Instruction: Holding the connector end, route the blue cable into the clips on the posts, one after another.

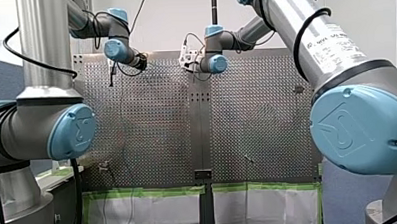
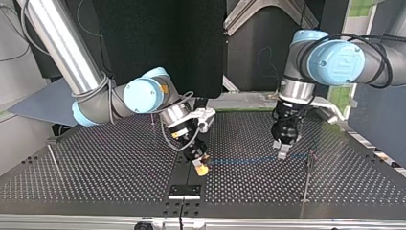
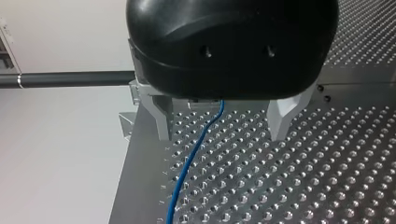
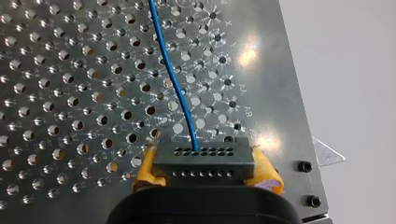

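Note:
The blue cable [image 4: 175,79] comes out of a dark grey connector block [image 4: 204,158], and my right gripper [image 4: 205,169] is shut on that block with its yellow pads [image 4: 145,169]. In the top view my right gripper [image 2: 201,166] is low over the table's middle, and the cable [image 2: 244,160] runs along the plate toward my left gripper [image 2: 282,150]. My left gripper [image 3: 220,135] hangs open just above the plate, its metal fingers [image 3: 282,119] wide apart. The cable [image 3: 191,161] passes between them without touching either. A thin post with a clip [image 2: 311,154] stands just beyond my left gripper.
The perforated plate [image 2: 105,167] carries more thin posts: one at the top view's left [image 2: 51,154], one behind my right arm's wrist [image 2: 152,120]. A black bracket [image 2: 184,190] sits at the near edge. My left gripper is close to the plate's edge [image 3: 140,154].

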{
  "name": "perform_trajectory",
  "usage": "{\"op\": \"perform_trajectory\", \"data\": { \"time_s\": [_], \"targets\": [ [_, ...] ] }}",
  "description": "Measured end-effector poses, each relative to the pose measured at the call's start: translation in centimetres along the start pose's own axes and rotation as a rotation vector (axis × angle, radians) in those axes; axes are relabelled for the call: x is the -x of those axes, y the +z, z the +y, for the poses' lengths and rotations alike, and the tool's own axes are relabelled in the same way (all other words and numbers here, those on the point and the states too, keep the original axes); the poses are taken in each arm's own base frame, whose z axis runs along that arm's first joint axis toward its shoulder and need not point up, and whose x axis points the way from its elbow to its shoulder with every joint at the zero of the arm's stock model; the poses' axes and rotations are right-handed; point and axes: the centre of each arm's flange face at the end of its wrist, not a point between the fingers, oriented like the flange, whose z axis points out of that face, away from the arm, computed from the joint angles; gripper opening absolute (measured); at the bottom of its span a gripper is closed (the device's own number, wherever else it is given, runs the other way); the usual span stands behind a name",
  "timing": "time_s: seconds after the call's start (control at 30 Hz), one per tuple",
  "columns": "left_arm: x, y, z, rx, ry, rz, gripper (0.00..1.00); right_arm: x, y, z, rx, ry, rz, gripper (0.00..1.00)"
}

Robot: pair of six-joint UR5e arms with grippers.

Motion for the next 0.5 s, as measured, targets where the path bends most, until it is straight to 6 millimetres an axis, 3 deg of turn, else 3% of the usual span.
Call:
{"op": "perform_trajectory", "data": {
  "time_s": [0.5],
  "targets": [
    [-0.2, 1.9, -0.7, 0.086, 0.076, -0.019, 1.00, 0.1, 0.0, -0.4, -0.005, 0.002, -0.001, 0.00]
  ]
}}
